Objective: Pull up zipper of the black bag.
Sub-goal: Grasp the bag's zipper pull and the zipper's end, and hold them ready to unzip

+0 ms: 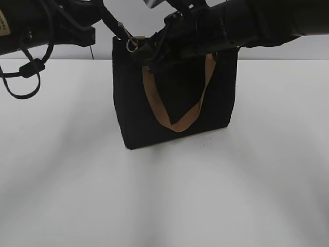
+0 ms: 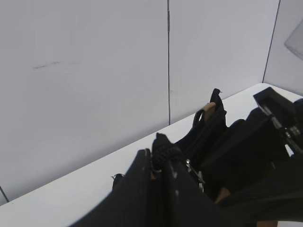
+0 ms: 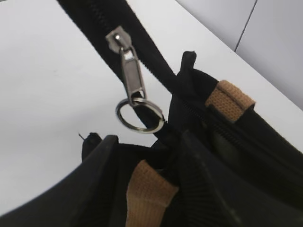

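The black bag point(image 1: 175, 103) is standing upright on the white table point(image 1: 164, 195) at centre frame, with both arms crowding its top edge. The left gripper point(image 1: 110, 23) is coming in from the upper left, apparently pinching the zipper point(image 3: 102, 28) tape's free end; the right gripper point(image 3: 142, 156) is at the bag's rim, jaws part open. The tape is running diagonally up-left, the silvery pull tab point(image 3: 131, 75) and ring hanging just above the right gripper, the nearer one.

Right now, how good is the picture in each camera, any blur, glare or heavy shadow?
Exterior view: even, dim light, soft shadows fanning across the white table; the black bag is so dark that its detail is lost. Left wrist view: the near left gripper is blurred and underexposed. Right wrist view: the metal pull tab and ring are sharp with mild glints; the nearest strap is soft.
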`<action>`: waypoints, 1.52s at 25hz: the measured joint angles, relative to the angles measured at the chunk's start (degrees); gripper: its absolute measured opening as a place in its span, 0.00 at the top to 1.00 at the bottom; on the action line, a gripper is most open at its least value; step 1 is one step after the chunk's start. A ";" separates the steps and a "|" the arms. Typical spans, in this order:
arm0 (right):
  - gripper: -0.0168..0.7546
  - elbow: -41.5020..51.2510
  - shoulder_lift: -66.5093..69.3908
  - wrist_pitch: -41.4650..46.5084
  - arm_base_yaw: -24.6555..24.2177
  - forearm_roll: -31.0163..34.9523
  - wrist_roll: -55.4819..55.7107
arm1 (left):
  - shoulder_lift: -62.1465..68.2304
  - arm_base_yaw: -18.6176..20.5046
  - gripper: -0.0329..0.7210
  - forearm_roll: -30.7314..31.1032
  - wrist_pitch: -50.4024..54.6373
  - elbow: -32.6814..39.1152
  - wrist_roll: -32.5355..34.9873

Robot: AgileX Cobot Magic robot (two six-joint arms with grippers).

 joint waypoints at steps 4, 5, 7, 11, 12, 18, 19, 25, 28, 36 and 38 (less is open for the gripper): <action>0.56 -0.01 0.76 -0.28 0.00 1.88 -1.17 | 0.00 0.00 0.93 0.00 0.00 0.00 0.00; 0.56 -0.06 0.83 -0.51 0.00 2.33 -1.46 | 0.00 0.00 0.93 0.00 0.00 0.00 0.00; 0.56 -0.12 0.95 -1.50 0.02 2.89 -2.09 | 0.00 0.00 0.93 0.00 0.00 0.00 0.00; 0.56 -1.28 1.42 -1.06 0.07 3.99 -2.72 | 0.00 0.00 0.93 0.00 0.00 0.00 0.00; 0.56 -1.78 1.63 -0.66 0.07 4.21 -2.72 | 0.00 0.00 0.93 0.00 0.00 0.00 0.00; 0.56 -2.69 1.63 1.69 0.07 4.68 -2.84 | 0.00 0.00 0.93 0.00 -0.05 0.00 0.00; 0.56 -2.69 1.63 1.99 0.07 4.68 -2.84 | 0.00 0.00 0.93 0.00 -0.05 0.00 0.00; 0.61 -2.69 1.68 2.94 0.07 4.68 -2.84 | 0.00 0.00 0.93 0.00 -0.05 0.00 0.00; 0.67 -2.69 1.68 2.98 0.07 4.80 -2.64 | 0.00 0.00 0.93 0.00 -0.05 0.00 0.00; 0.69 -2.69 1.68 2.98 0.07 3.81 0.53 | 0.00 0.00 0.93 0.00 -0.05 0.00 0.00; 0.69 -2.69 1.68 3.00 0.07 3.24 1.73 | 0.00 0.00 0.93 0.00 -0.05 0.00 0.00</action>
